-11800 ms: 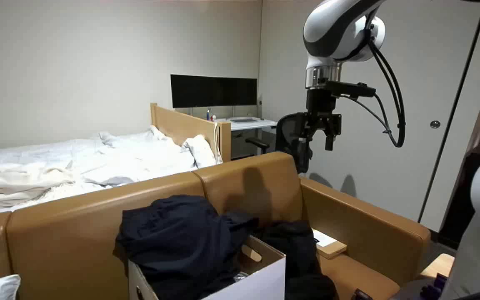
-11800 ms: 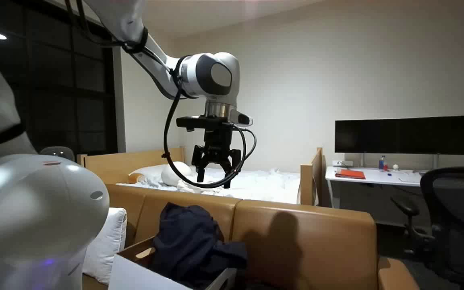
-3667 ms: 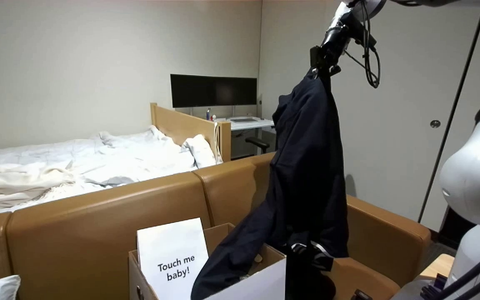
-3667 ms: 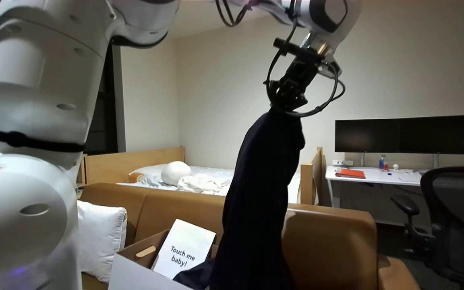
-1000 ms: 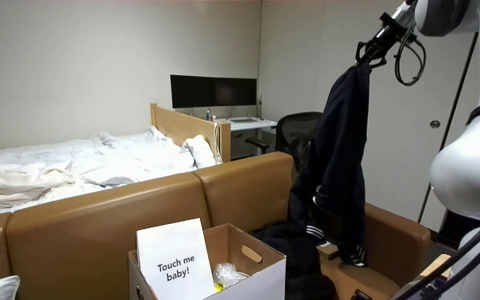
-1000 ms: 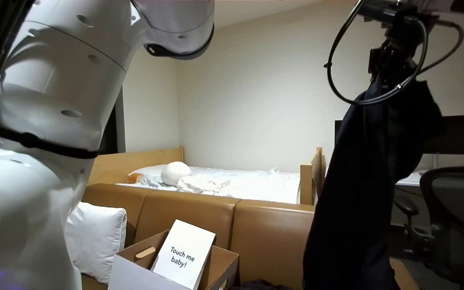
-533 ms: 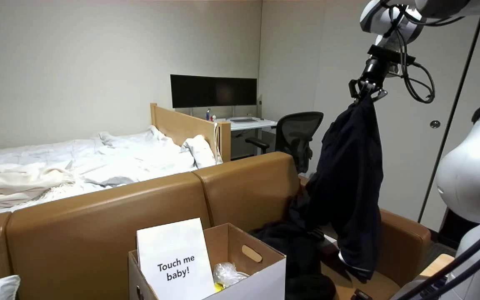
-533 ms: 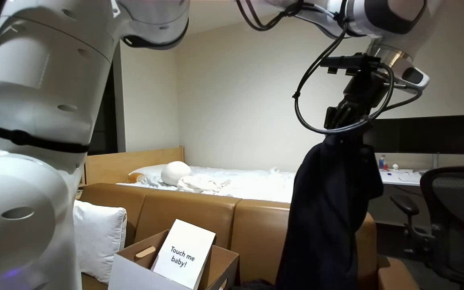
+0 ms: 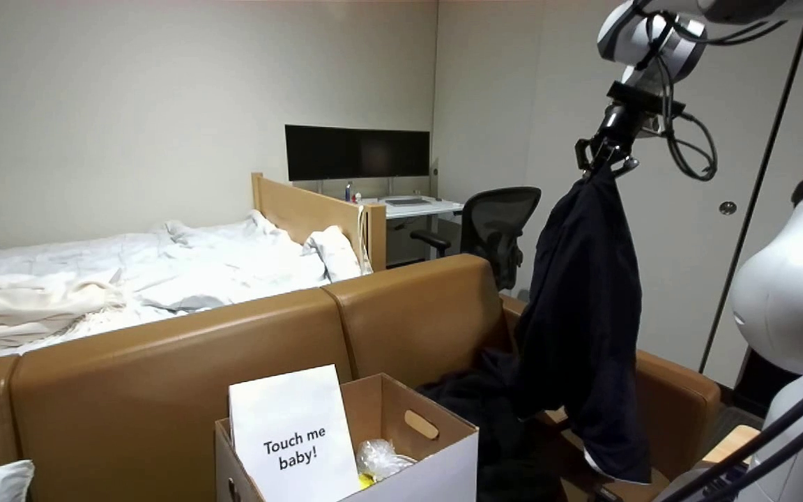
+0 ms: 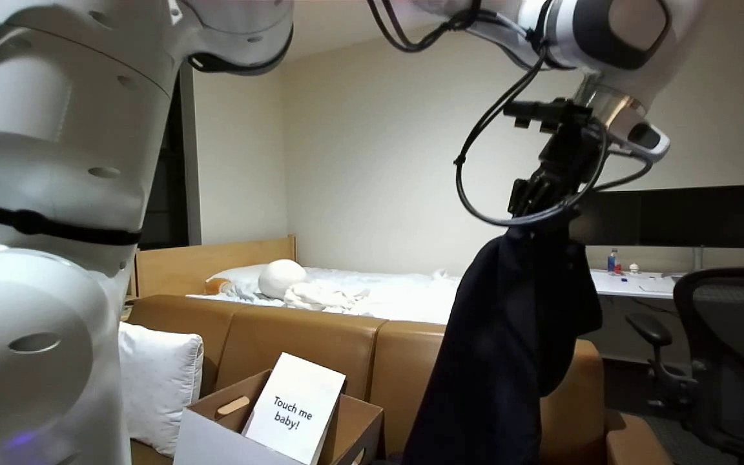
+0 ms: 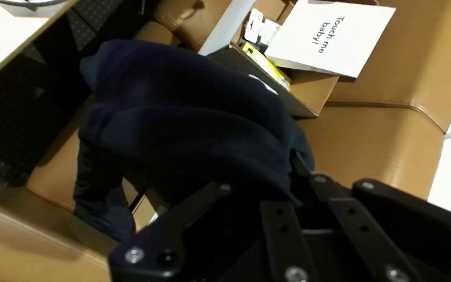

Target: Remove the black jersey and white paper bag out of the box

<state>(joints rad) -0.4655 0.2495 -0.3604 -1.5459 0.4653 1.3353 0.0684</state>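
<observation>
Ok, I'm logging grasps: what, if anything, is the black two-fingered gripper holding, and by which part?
The gripper holds the dark navy fabric garment by its bunched upper end; which garment part is unclear.

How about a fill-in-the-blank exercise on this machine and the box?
The white paper bag reads "Touch me ____!"
Inside or outside: it sits ____ the box.
Inside or outside: the black jersey hangs ____ the box.
Open or closed: the fingers are ____ on the black jersey.
Missing words: baby; inside; outside; closed.
</observation>
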